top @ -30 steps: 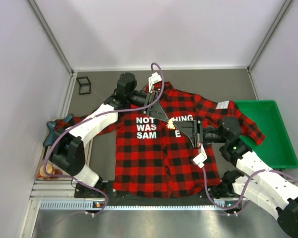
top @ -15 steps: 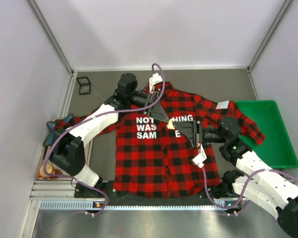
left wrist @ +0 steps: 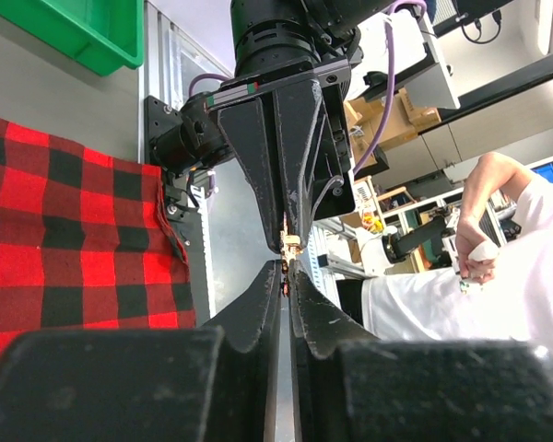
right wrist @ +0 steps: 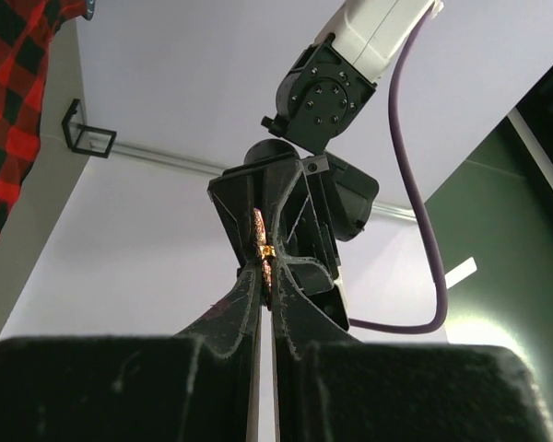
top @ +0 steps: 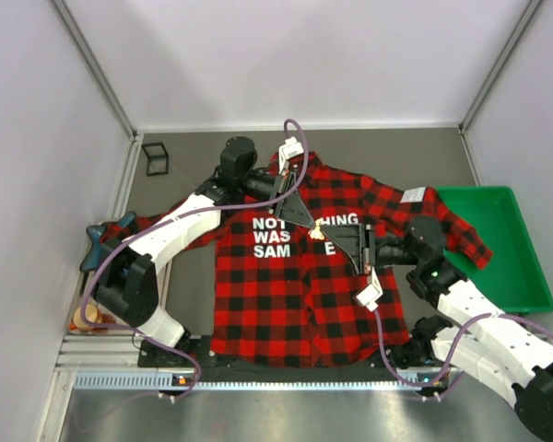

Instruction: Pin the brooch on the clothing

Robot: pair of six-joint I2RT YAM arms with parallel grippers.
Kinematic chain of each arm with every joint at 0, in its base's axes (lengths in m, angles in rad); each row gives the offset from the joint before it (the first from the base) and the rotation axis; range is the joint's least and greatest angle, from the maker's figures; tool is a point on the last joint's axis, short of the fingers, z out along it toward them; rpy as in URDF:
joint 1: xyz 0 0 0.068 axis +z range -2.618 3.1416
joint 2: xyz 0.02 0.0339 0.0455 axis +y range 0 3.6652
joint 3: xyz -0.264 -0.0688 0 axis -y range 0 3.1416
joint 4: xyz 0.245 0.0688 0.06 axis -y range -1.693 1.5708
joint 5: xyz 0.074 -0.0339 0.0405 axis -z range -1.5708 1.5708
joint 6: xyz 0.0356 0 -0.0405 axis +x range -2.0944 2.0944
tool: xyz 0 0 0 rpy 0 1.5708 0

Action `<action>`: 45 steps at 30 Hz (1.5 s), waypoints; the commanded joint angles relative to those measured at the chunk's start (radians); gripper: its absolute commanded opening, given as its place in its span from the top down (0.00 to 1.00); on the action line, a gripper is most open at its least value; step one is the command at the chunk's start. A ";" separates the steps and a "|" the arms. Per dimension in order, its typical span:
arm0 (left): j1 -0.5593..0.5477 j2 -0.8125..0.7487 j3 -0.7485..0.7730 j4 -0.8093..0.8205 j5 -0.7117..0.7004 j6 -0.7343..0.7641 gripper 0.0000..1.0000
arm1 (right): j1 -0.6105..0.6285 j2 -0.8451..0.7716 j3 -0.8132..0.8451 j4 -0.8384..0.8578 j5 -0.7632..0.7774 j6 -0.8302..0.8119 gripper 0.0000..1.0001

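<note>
The clothing, a red-and-black plaid shirt [top: 295,276] with white lettering, lies flat on the table. High above its chest my two grippers meet tip to tip. Between them is the brooch [top: 314,230], a tiny pale spot in the top view. The right wrist view shows the brooch [right wrist: 259,228] edge-on with a gold clasp, my right gripper [right wrist: 265,277] shut on it. My left gripper [left wrist: 288,267] comes from the far left, its jaws nearly together on the brooch [left wrist: 292,243] from the other side. Part of the shirt [left wrist: 64,239] shows to the left in the left wrist view.
A green bin [top: 493,244] stands at the right, partly under a sleeve. A dark blue object [top: 97,241] and a round orange-brown object [top: 88,316] lie by the left wall. A small black wire frame [top: 156,157] sits at the back left.
The left gripper's jaws have closed in on the brooch. Its wrist has shifted slightly right. The right arm has not moved.
</note>
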 commanded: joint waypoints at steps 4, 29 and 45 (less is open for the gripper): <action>0.001 -0.031 0.016 0.011 -0.002 0.050 1.00 | 0.018 -0.011 0.045 0.029 0.010 0.016 0.59; 0.092 -0.255 -0.176 0.253 -0.205 0.434 1.00 | -0.130 0.321 0.931 -1.050 0.011 1.748 0.06; 0.070 -0.257 -0.245 0.585 -0.297 0.285 1.00 | -0.136 0.503 1.021 -0.870 -0.066 2.093 0.21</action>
